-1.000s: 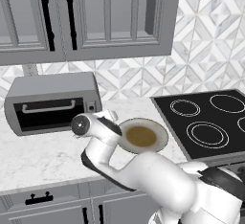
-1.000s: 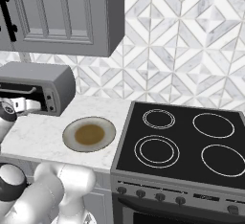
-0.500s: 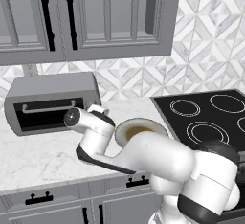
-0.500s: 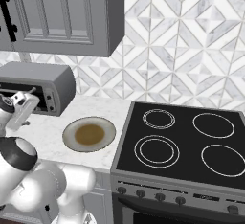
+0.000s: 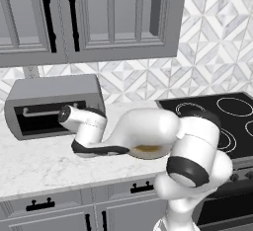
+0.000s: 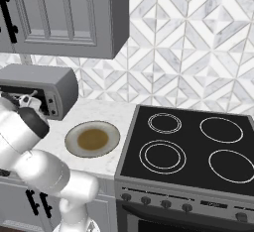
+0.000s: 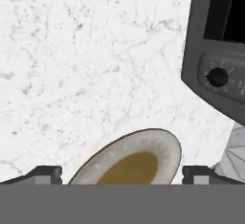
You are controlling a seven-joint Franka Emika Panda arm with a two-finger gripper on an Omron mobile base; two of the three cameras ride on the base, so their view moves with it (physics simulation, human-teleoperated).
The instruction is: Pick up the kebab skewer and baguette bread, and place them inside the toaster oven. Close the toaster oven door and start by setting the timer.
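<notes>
The grey toaster oven [image 5: 54,91] stands on the counter at the left, also seen as a box [image 6: 42,85] from the right. Its dark glass toaster oven door [image 5: 42,121] with a bar handle looks upright against the box. In the hand view the toaster oven's knob panel [image 7: 217,82] fills the upper right. My gripper [image 7: 122,175] is open over the marble, its fingertips [image 7: 45,174] wide apart with nothing between them. My hand hovers before the oven's right end. The kebab skewer and the baguette bread are out of view.
A round beige plate [image 6: 93,139] with a brown centre lies on the counter [image 5: 34,163] right of the oven, partly under my arm; its rim [image 7: 162,144] lies just ahead of my fingers. The black stovetop [image 6: 193,144] is to the right. Cabinets [image 5: 99,18] hang above.
My arm has swung left, carrying the hand a little further across the front of the toaster oven. The jaws have stayed open.
</notes>
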